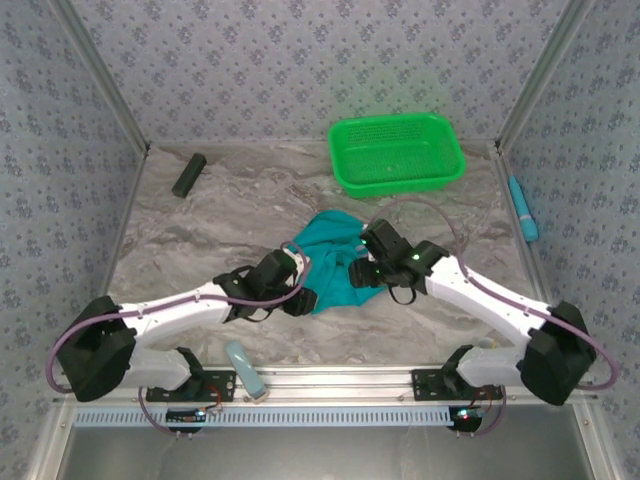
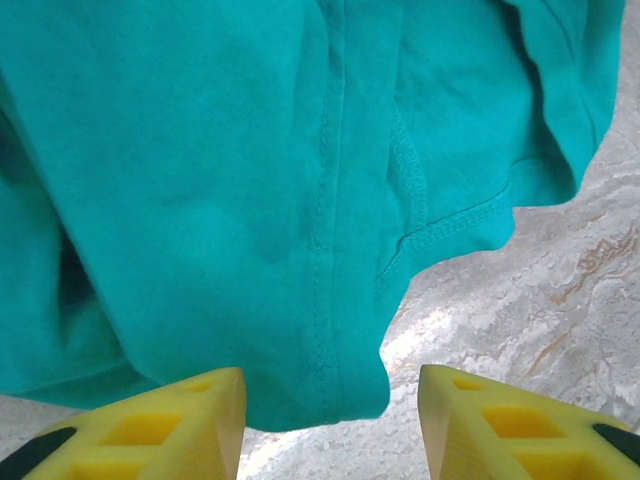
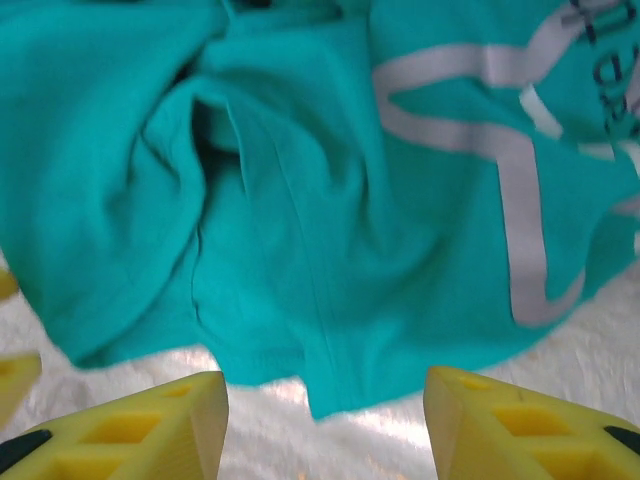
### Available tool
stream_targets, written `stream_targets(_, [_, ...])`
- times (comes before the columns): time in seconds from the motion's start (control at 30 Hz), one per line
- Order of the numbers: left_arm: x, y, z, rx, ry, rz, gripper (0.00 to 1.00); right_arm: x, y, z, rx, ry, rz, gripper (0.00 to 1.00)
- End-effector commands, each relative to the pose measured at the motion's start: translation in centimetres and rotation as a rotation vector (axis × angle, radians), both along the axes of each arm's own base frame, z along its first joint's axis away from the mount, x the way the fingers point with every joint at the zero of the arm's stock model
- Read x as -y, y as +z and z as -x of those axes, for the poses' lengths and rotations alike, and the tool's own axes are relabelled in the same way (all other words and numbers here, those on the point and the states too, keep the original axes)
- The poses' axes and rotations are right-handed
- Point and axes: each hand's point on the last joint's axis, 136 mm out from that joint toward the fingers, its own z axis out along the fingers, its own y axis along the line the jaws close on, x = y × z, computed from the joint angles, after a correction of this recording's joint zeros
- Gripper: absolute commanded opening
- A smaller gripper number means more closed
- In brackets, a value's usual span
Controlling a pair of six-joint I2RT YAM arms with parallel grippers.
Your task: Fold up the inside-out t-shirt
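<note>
The inside-out t-shirt [image 1: 335, 262] lies crumpled in a teal heap in the middle of the marble table [image 1: 200, 230]. My left gripper [image 1: 302, 272] is at its left edge and my right gripper [image 1: 362, 262] at its right edge. In the left wrist view the left gripper [image 2: 332, 425] is open, its yellow fingers [image 2: 190, 420] apart, and a seamed corner of the t-shirt [image 2: 300, 200] hangs just into the gap without being pinched. The right gripper [image 3: 326, 425] is open too, with a hem corner of the t-shirt [image 3: 330, 260] just ahead of it. A grey-white print [image 3: 520, 200] shows on the cloth.
A bright green mesh basket [image 1: 397, 152] stands at the back right. A dark block [image 1: 188, 175] lies at the back left. A blue tool [image 1: 523, 208] rests on the right rail, and a pale blue object [image 1: 245, 368] sits at the near rail. Patterned walls close three sides.
</note>
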Motion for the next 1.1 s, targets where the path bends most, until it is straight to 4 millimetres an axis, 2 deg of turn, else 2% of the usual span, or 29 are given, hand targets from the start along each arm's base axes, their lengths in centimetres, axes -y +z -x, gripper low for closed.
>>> stream_targets(0.0, [0.6, -0.2, -0.7, 0.039, 0.019, -0.002, 0.51, -0.7, -1.4, -2.2, 0.060, -0.023, 0.071, 0.56])
stream_targets(0.1, [1.9, -0.8, -0.2, 0.055, -0.017, 0.001, 0.59, -0.8, -2.9, -3.1, 0.079, -0.047, 0.143, 0.55])
stream_targets(0.17, [1.9, -2.0, -0.3, 0.065, 0.006, -0.035, 0.64, -0.8, -3.7, -3.3, 0.076, -0.046, 0.176, 0.55])
stream_targets(0.23, [1.8, -3.5, -0.6, 0.052, 0.027, -0.075, 0.64, -0.7, -4.6, -3.3, 0.060, -0.056, 0.191, 0.52])
stream_targets(0.27, [1.5, -4.0, -0.9, 0.054, 0.043, -0.101, 0.64, -0.7, -4.8, -3.2, 0.053, -0.063, 0.193, 0.50])
stream_targets(0.3, [1.2, -4.5, -1.2, 0.055, 0.061, -0.127, 0.62, -0.7, -5.0, -3.2, 0.048, -0.067, 0.196, 0.40])
stream_targets(0.33, [0.8, -4.7, -1.6, 0.057, 0.082, -0.148, 0.54, -0.4, -4.8, -3.1, 0.049, -0.082, 0.206, 0.28])
stream_targets(0.4, [0.5, -3.9, -2.4, 0.072, 0.109, -0.159, 0.21, 0.5, -4.1, -3.1, 0.055, -0.114, 0.227, 0.09])
stream_targets(0.43, [0.5, -3.1, -2.6, 0.089, 0.112, -0.158, 0.06, 1.1, -3.5, -3.0, 0.065, -0.129, 0.238, 0.04])
stream_targets(0.47, [0.7, -1.9, -2.8, 0.102, 0.105, -0.143, 0.00, 1.3, -2.7, -3.1, 0.083, -0.142, 0.232, 0.02])
stream_targets(0.6, [2.2, 4.5, -2.8, 0.163, 0.064, -0.014, 0.00, 3.0, 1.0, -2.4, 0.131, -0.149, 0.215, 0.00])
stream_targets(0.7, [2.0, 8.4, -2.9, 0.202, 0.072, 0.048, 0.00, 4.1, 4.4, -2.5, 0.187, -0.178, 0.160, 0.00])
stream_targets(0.87, [1.3, 12.8, -3.1, 0.253, 0.086, 0.112, 0.00, 5.3, 11.2, -3.1, 0.313, -0.222, 0.021, 0.00])
stream_targets(0.97, [-0.2, 15.0, -3.8, 0.279, 0.161, 0.136, 0.00, 5.3, 15.4, -3.3, 0.403, -0.207, -0.057, 0.00])
stream_targets(1.0, [-0.6, 16.0, -4.1, 0.292, 0.178, 0.147, 0.17, 5.2, 17.9, -3.5, 0.450, -0.207, -0.099, 0.00])
stream_targets(1.03, [-0.9, 16.7, -4.4, 0.297, 0.191, 0.160, 0.28, 5.4, 19.2, -3.6, 0.475, -0.211, -0.116, 0.00])
stream_targets(1.07, [-1.0, 17.1, -4.5, 0.300, 0.186, 0.166, 0.30, 5.5, 20.0, -3.7, 0.489, -0.217, -0.128, 0.00])
